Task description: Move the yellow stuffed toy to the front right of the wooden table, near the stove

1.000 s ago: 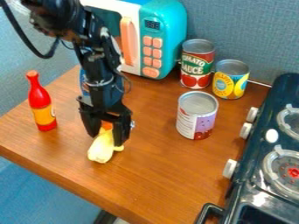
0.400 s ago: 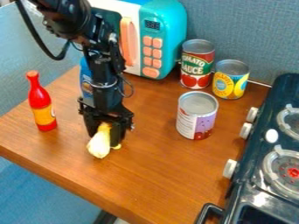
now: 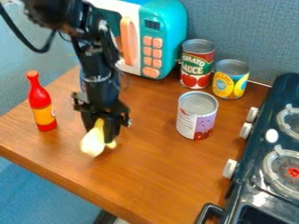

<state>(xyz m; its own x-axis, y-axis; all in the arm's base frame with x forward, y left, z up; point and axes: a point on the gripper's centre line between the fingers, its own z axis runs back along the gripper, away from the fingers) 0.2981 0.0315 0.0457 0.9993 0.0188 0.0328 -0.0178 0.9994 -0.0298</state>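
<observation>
Gripper left of centre in view, pointing down, fingers closed on yellow toy. Gap is narrow, only as wide as the piece pinched in it; one finger each side. Toy's slim upper end sits between them, fat pale end sticks out below, toward the near left. Small yellow bit also shows under the right-hand finger. Toy is tilted, not upright. Can't tell whether its low end touches the worktop or hangs just over it. Type of toy: can't tell, fat end is blurred. Red bottle upright to the left, apart from fingers and toy. Microwave at the back, partly behind the arm. Purple-label can upright, right of the fingers, well apart. Tomato can and yellow can upright behind it, near each other, tomato can just beside the microwave. Stove along the right edge, white knobs facing the cans' side.
</observation>
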